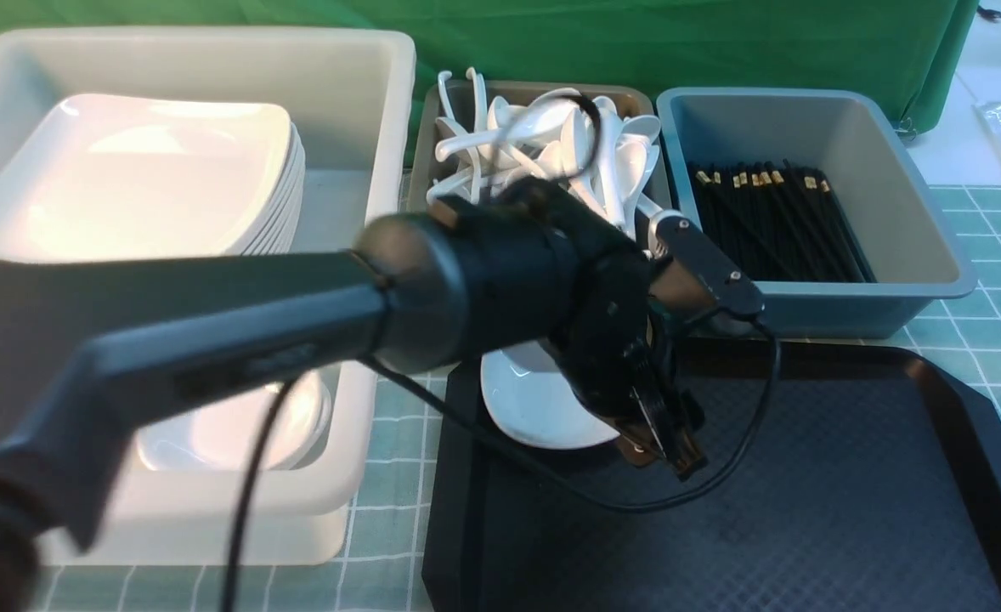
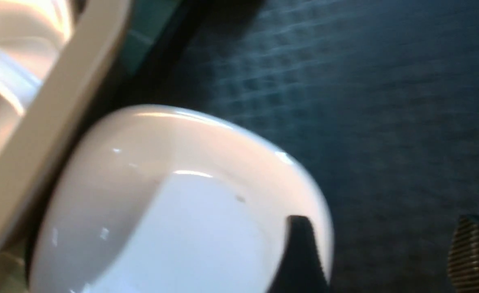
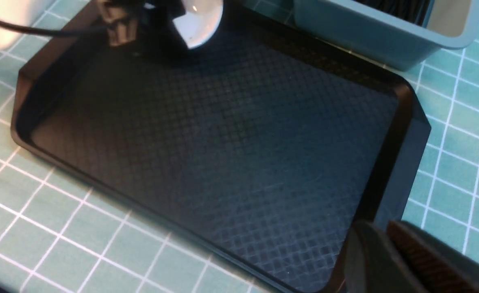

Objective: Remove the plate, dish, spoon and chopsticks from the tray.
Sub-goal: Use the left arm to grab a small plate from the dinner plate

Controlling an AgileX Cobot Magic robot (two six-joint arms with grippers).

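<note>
A small white dish lies at the far left corner of the black tray. My left gripper is open at the dish's right rim. In the left wrist view one finger lies over the dish, the other over bare tray, with a gap between them. My right gripper is shut and empty over the tray's corner. No plate, spoon or chopsticks show on the tray. The right wrist view also shows the dish.
A large white bin at the left holds stacked plates and another dish. A tan bin holds white spoons. A grey bin holds black chopsticks. The checked green mat lies underneath.
</note>
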